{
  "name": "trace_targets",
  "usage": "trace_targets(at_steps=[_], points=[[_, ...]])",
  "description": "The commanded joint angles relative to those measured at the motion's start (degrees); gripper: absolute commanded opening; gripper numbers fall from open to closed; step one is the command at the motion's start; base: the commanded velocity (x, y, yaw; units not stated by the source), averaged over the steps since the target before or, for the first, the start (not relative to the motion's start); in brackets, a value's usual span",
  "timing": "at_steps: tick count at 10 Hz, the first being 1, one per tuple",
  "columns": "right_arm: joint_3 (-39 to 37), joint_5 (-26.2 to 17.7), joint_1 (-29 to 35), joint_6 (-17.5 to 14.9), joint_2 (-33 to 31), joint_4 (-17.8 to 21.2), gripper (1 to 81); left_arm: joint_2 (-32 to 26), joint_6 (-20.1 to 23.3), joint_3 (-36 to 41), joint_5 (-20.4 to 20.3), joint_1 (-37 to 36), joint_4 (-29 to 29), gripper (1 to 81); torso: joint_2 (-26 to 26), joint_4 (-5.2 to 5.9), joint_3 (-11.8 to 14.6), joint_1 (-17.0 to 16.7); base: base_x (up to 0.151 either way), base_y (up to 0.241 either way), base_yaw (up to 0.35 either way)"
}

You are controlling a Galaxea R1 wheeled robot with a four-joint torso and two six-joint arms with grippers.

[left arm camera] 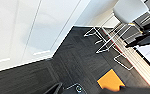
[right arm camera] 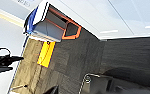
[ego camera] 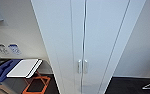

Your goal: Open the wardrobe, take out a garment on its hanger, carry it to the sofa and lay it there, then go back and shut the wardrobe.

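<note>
Here the wardrobe (ego camera: 86,37) stands shut on dark floor (left arm camera: 73,62); both grippers open.

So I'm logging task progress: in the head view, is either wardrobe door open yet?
No. Both doors of the wardrobe sit flush, meeting at the centre seam with the handles side by side.

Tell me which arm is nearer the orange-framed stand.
Probably left, though unsure: the orange-framed stand sits to the robot's left of the wardrobe, on the left arm's side; the right arm's wrist view sees it across the floor.
</note>
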Motion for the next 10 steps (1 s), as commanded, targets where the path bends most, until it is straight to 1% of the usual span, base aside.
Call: trace_targets(at_steps=[1,2,3,4,5,6,8,9,10], points=[[4.9,-2.72,9.25,-0.29,-3.62,-0.52,81.1,-3.85,-0.59,3.47,1.99,-9.6,1.15,81.1,0.0,0.0,0.0,0.0,0.0,0.0,0.0],[5.6,-2.98,11.19,-0.29,-3.71,-0.61,81.1,-4.2,-1.98,3.64,1.99,-12.06,0.38,81.1,0.02,0.0,-0.02,0.02,0.0,0.0,0.0],[6.05,-4.39,13.83,-0.2,-3.54,-0.52,81.1,-4.29,-2.7,3.82,1.99,-14.43,-0.69,81.1,0.04,0.0,-0.02,0.02,0.0,0.0,0.0],[6.75,-5.34,16.8,0.15,-3.1,-0.43,81.1,-3.85,-2.88,3.38,2.93,-16.97,-1.9,81.1,0.04,0.0,-0.05,0.05,0.0,0.0,0.0],[7.27,-6.66,20.14,0.41,-2.4,0.0,81.1,-3.33,-2.96,2.77,5.58,-19.78,-3.84,81.1,0.06,0.0,-0.06,0.05,0.0,0.0,0.0],[7.28,-7.98,23.04,0.59,-1.35,0.36,81.1,-2.8,-3.05,2.06,6.21,-22.16,-5.25,81.1,0.06,0.0,-0.09,0.05,0.0,0.0,0.0],[5.62,-12.01,28.58,3.3,2.15,0.36,81.1,-1.92,-3.05,0.66,6.3,-26.47,-8.5,81.1,0.09,0.0,-0.11,0.07,0.0,0.0,0.0],[4.91,-13.79,31.13,4.1,3.76,0.36,81.1,-1.21,-3.05,-0.4,7.44,-28.67,-9.66,81.1,0.11,0.0,-0.11,0.09,0.0,0.0,0.0],[4.03,-15.55,33.68,5.42,5.43,0.36,81.1,0.02,-3.05,-2.16,9.55,-30.35,-10.54,81.1,0.11,0.0,-0.13,0.11,0.0,0.0,0.0]])
